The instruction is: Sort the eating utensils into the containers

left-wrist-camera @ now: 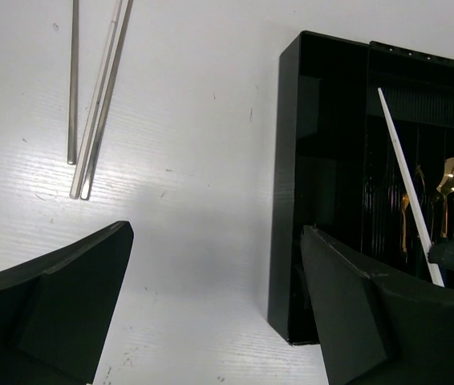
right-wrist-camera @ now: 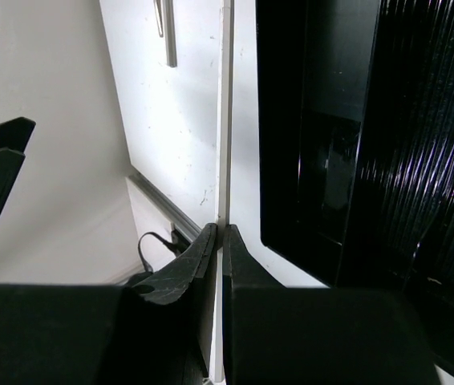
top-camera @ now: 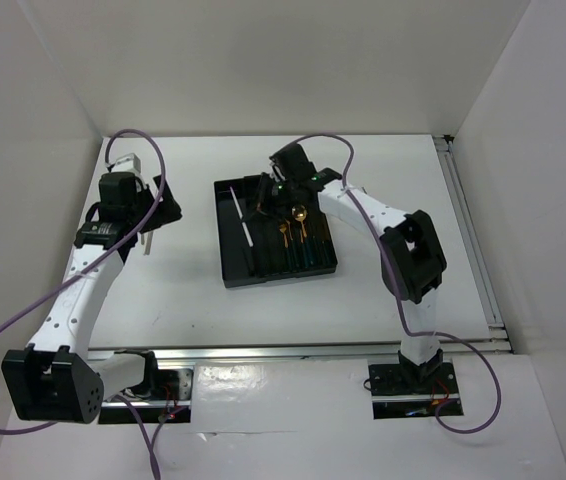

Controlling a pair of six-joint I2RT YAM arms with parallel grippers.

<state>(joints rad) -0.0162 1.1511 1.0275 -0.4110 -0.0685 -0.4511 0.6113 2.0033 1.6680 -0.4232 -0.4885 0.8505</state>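
Note:
The black cutlery tray (top-camera: 231,262) lies mid-table, with gold-headed, dark-handled utensils (top-camera: 293,228) in its right compartments. My right gripper (top-camera: 265,196) hovers over the tray's far left part. It is shut on a pale silver chopstick (right-wrist-camera: 225,120), which slants over the tray's left compartment (left-wrist-camera: 407,184). My left gripper (left-wrist-camera: 219,305) is open and empty above bare table, just left of the tray wall (left-wrist-camera: 291,200). Three thin chopsticks (left-wrist-camera: 95,104) lie on the table to its left. A gold spoon head (left-wrist-camera: 451,172) shows inside the tray.
White walls enclose the table on the left, back and right. A metal rail (top-camera: 473,240) runs along the right edge and another along the front. The loose chopsticks also show at the top of the right wrist view (right-wrist-camera: 167,32).

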